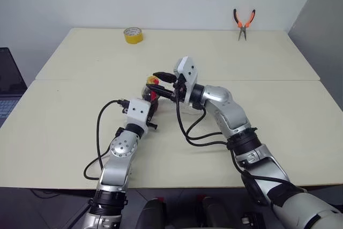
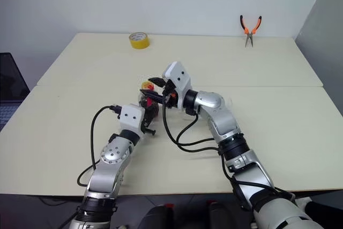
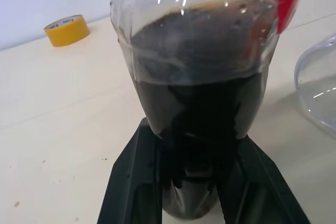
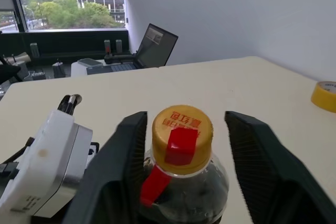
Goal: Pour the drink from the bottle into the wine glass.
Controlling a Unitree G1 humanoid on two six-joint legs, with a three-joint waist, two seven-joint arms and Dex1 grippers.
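Gripping the squat clear plastic bottle of dark cola mid-surface, left hand clamps its base; right hand brackets the yellow cap, open. Close squarely, then twist. Clear wine glass sits at three o'clock.

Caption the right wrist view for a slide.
Right gripper open astride the yellow screw cap of the clear plastic cola bottle, fingers clear of it.

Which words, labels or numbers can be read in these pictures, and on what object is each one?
Yellow cap of the bottle: red printed characters, too blurred to read.
Yellow tape roll: small dark print on its rim, too small to read.
No other text is visible.
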